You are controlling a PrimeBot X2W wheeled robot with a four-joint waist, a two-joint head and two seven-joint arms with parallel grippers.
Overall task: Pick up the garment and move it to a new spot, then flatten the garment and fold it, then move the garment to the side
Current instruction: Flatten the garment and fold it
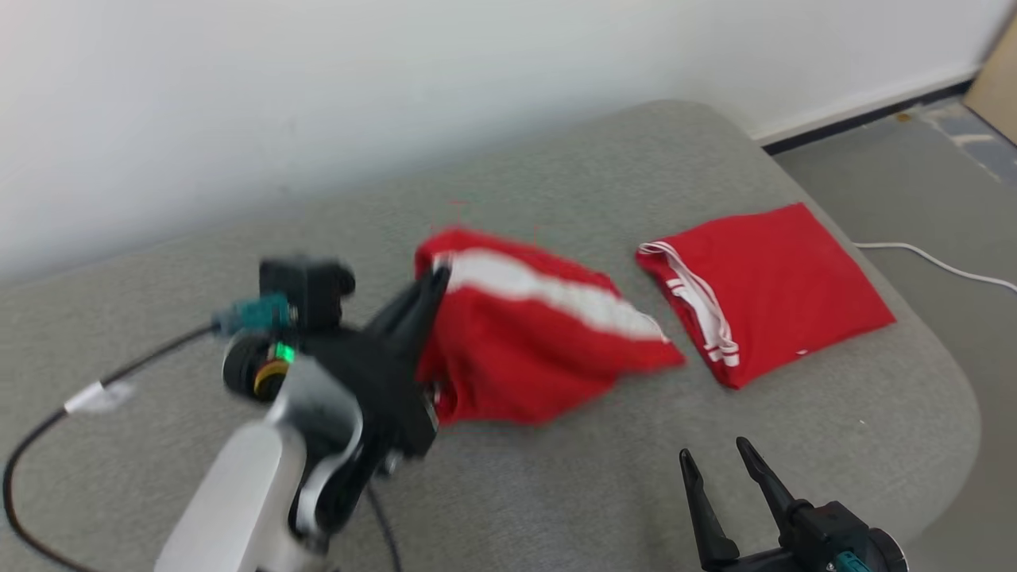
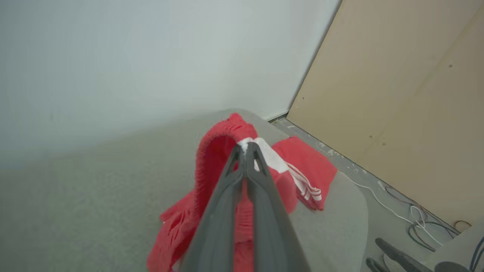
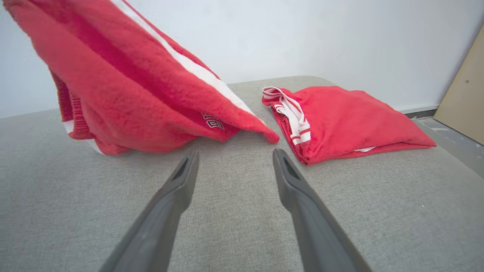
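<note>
**A:** How many garments are there?

**B:** Two, both red with white stripes. The lifted garment [image 1: 540, 349] hangs near the middle of the grey table [image 1: 556, 492]. The folded garment [image 1: 779, 278] lies flat to its right, near the table's right edge. They are close together but apart.

**A:** And how many claws?

**B:** Two. The left claw [image 1: 433, 278] is pinched tight on the lifted garment's top edge, right at the white stripe, with cloth caught between its fingertips.

**A:** Is that garment clear of the table?

**B:** Only its top is raised. The rest droops down, and in the right wrist view its lower left part looks to rest on the table. I cannot tell whether its pointed right corner touches.

**A:** What about the right claw?

**B:** The right claw [image 1: 713, 449] stands wide, its fingers well apart with nothing between them. It sits low over bare table, nearer the robot than both garments, pointing at the gap between them.

**A:** Anything else?

**B:** One white cable [image 1: 937, 266] runs along the floor beyond the table's right edge.
</note>
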